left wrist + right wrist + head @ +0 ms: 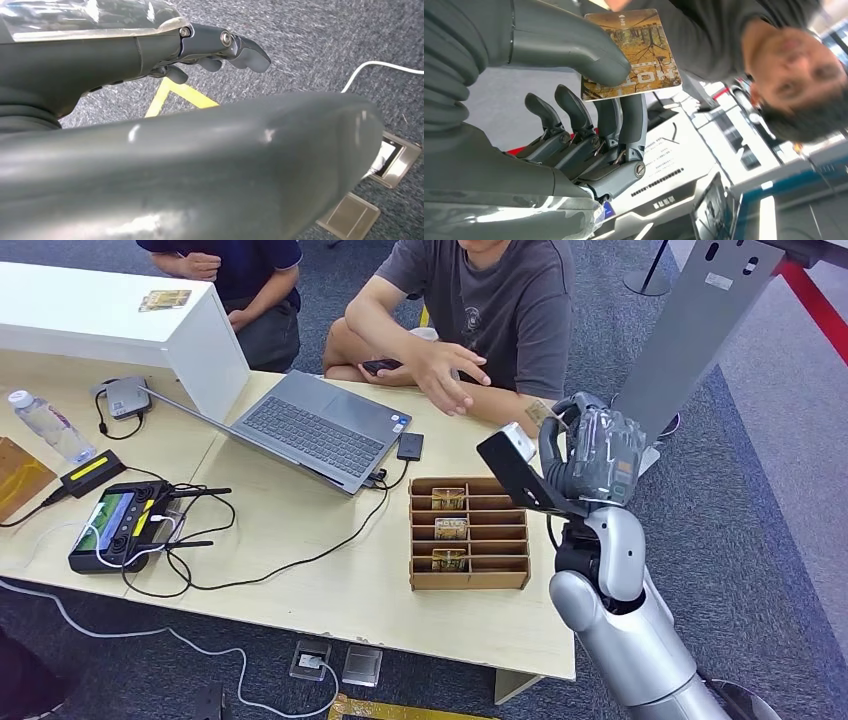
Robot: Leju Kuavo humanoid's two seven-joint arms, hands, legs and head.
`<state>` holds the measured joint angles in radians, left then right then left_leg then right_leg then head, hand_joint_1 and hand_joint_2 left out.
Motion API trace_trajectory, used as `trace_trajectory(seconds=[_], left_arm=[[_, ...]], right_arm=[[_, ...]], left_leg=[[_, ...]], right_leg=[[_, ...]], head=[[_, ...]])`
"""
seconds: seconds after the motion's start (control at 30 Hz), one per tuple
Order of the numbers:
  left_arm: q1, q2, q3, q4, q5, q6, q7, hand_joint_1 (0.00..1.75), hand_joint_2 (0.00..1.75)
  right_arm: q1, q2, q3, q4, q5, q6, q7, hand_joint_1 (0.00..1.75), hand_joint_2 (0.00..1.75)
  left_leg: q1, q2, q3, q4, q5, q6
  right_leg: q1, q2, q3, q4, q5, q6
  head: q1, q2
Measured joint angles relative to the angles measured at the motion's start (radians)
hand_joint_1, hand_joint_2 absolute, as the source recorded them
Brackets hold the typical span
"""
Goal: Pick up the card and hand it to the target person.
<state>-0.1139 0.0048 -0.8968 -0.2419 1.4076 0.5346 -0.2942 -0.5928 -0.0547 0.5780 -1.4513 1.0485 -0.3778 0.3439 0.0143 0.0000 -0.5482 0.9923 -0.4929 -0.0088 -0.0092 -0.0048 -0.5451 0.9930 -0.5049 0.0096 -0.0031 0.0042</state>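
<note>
Golden-brown card (631,52) is pinched between my right hand's (590,455) thumb and fingers, raised off the table's (330,590) far right corner, just short of the person's open hand (445,375). I'd keep the pinch firm and ease toward that palm, letting go only once they've got it (my left hand (220,47) hangs by the floor, fingers open, holding nothing).

The left hand (220,47) is seen entering from the left edge, its thick grey thumb (200,170) spread across the lower half of the frame and its darker fingers (240,47) stretched out at the upper centre with nothing held in them. Grey carpet (320,45) is seen behind, marked by a yellow line (182,95) at centre left. A white cable (380,67) is seen at the right edge, above two metal floor plates (350,215) in the lower right corner.
</note>
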Motion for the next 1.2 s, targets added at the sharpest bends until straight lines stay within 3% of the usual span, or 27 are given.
trace_trajectory(seconds=[0.23,0.47,0.73,1.03,1.07,1.17,1.2], left_arm=[[-0.001,0.000,-0.001,0.000,-0.024,-0.029,-0.001,0.00,0.00],[-0.002,0.001,-0.001,0.000,-0.036,-0.031,0.004,0.00,0.00],[-0.005,0.000,-0.002,0.000,-0.034,0.001,0.014,0.00,0.00],[-0.005,-0.001,-0.002,0.000,-0.030,0.034,0.015,0.00,0.00],[-0.005,-0.002,-0.002,0.000,-0.028,0.037,0.015,0.00,0.00],[-0.004,-0.003,-0.001,0.000,-0.026,0.043,0.015,0.00,0.00],[-0.004,-0.004,-0.001,0.000,-0.025,0.044,0.015,0.00,0.00]], right_arm=[[-0.101,-0.012,-0.014,0.007,-0.162,-0.038,-0.075,1.44,1.75],[-0.192,-0.006,-0.012,0.137,-0.279,-0.036,-0.145,1.44,1.75],[-0.274,0.057,0.011,0.394,-0.350,-0.044,-0.243,1.45,1.75],[-0.297,0.120,0.034,0.567,-0.358,-0.062,-0.284,1.44,1.75],[-0.300,0.126,0.036,0.579,-0.358,-0.065,-0.287,1.29,1.75],[-0.306,0.140,0.040,0.610,-0.358,-0.071,-0.292,0.21,1.75],[-0.309,0.144,0.042,0.619,-0.358,-0.071,-0.293,0.00,1.75]], left_leg=[[0.000,0.000,0.000,0.000,0.000,0.000],[0.000,-0.001,-0.002,0.000,0.000,0.000],[0.000,-0.002,-0.003,0.000,0.000,0.000],[0.000,-0.002,-0.003,0.000,0.000,0.000],[0.000,-0.002,-0.003,0.000,0.000,0.000],[0.000,-0.002,-0.003,0.000,0.000,0.000],[0.000,-0.002,-0.003,0.000,0.000,0.000]], right_leg=[[0.000,0.000,0.000,0.000,0.000,0.000],[0.000,-0.001,-0.001,0.000,0.000,0.000],[0.000,-0.002,-0.001,0.001,0.000,0.000],[0.000,-0.002,-0.002,0.001,0.000,0.000],[0.000,-0.002,-0.002,0.001,0.000,0.000],[0.000,-0.002,-0.002,0.001,0.000,0.000],[0.000,-0.002,-0.002,0.001,0.000,0.000]], head=[[0.000,0.000],[0.000,0.000],[-0.001,0.000],[0.000,0.000],[0.000,0.000],[0.000,0.000],[0.000,0.000]])
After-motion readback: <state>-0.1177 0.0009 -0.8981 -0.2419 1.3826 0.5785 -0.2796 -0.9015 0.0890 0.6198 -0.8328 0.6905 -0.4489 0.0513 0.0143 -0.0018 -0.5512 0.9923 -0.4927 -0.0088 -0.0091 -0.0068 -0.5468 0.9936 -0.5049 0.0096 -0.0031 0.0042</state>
